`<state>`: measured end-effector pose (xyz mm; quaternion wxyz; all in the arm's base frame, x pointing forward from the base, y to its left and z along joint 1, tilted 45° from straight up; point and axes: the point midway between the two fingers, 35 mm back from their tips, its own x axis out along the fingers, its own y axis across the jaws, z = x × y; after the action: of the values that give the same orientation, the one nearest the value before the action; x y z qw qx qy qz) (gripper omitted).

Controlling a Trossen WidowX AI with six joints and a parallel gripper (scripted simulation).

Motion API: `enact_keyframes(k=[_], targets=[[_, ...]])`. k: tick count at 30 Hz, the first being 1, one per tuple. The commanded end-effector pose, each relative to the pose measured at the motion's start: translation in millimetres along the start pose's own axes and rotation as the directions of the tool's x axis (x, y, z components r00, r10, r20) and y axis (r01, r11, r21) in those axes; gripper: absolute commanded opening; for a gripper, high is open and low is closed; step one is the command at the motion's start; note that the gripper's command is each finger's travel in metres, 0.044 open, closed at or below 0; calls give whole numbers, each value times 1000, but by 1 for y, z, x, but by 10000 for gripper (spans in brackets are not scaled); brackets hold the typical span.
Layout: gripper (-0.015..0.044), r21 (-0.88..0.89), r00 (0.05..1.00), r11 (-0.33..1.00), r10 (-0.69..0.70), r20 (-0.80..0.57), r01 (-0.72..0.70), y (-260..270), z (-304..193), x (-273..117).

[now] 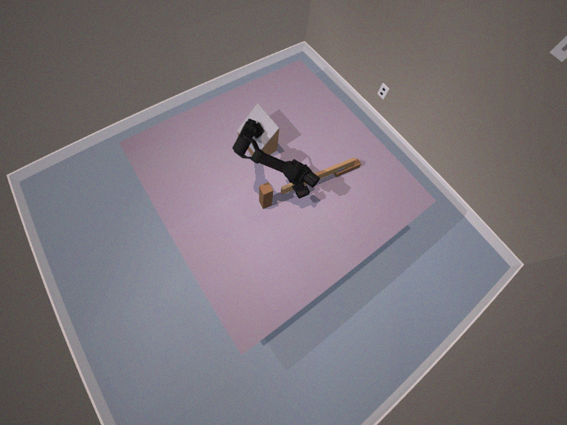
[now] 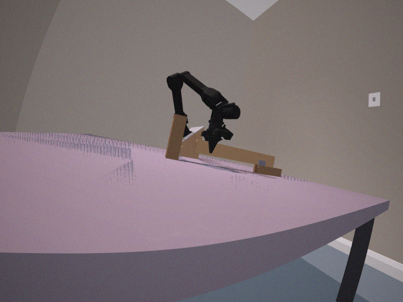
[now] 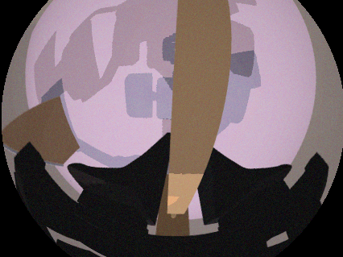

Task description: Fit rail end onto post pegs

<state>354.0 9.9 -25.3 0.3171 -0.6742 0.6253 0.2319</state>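
The long wooden rail (image 1: 330,170) (image 2: 235,154) (image 3: 198,73) runs from the low footboard block (image 1: 354,163) (image 2: 268,171) toward the short upright post (image 1: 265,196) (image 2: 175,137) (image 3: 40,130). My gripper (image 1: 303,187) (image 2: 212,148) (image 3: 180,137) is shut on the rail near its post end and holds that end up off the pink table (image 1: 212,236) (image 2: 134,207). The rail slopes down to its far end at the grey bracket (image 2: 261,163). A small gap shows between the rail's end and the post. The pegs and holes are too small to make out.
The arm's base stands on a wooden pedestal with a white top (image 1: 267,129) (image 2: 191,137) behind the post. The table's edge and a dark leg (image 2: 356,258) are at the right in the side view. The floor is blue-grey.
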Motion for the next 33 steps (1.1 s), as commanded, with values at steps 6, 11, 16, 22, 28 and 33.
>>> enact_keyframes(k=[6, 11, 16, 22, 28, 33], targets=[[0, -2, 1000, 1000, -6, 6, 6, -1, 3, -5], [0, -2, 1000, 1000, -6, 6, 6, -1, 3, -5], [0, -2, 1000, 1000, -6, 6, 6, -2, 3, -5], [0, -2, 1000, 1000, -6, 6, 6, -2, 3, -4], [0, -2, 1000, 1000, -6, 6, 6, -2, 3, -3], [0, -2, 1000, 1000, -6, 6, 6, -2, 3, -3]])
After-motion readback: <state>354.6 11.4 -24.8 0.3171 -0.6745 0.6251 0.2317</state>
